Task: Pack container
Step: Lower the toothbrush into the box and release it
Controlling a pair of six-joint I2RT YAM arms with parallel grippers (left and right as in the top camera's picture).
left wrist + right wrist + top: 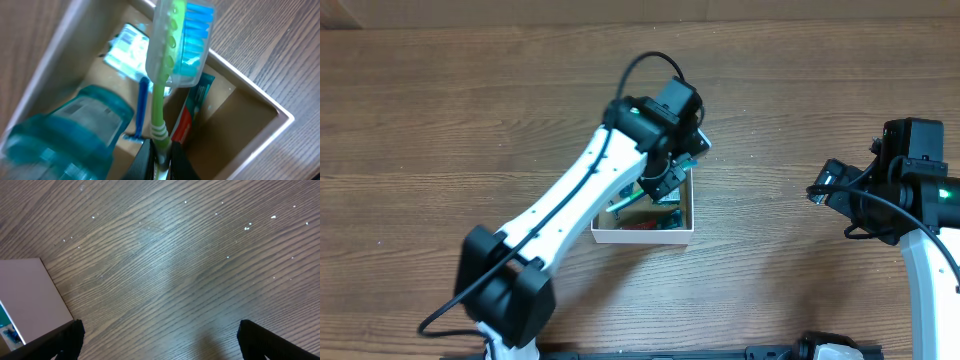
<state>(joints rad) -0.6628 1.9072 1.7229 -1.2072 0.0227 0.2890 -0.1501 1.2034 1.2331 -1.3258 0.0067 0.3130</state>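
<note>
The container (645, 237) is a small white-walled box with a brown floor at the table's middle; it also shows in the left wrist view (250, 117). My left gripper (161, 155) is shut on the handle of a green toothbrush (161, 75) with a blue bristle head and holds it over the box; the gripper also shows in the overhead view (665, 180). Inside lie a teal bottle (70, 130), a blue razor (142, 107), a toothpaste tube (192, 112) and a small packet (127, 50). My right gripper (160, 335) is open and empty over bare wood, to the right of the box.
The wood table (440, 130) spreads all round the box. The box's white outer wall (30, 300) shows at the left edge of the right wrist view. The right arm (910, 190) stands at the right side.
</note>
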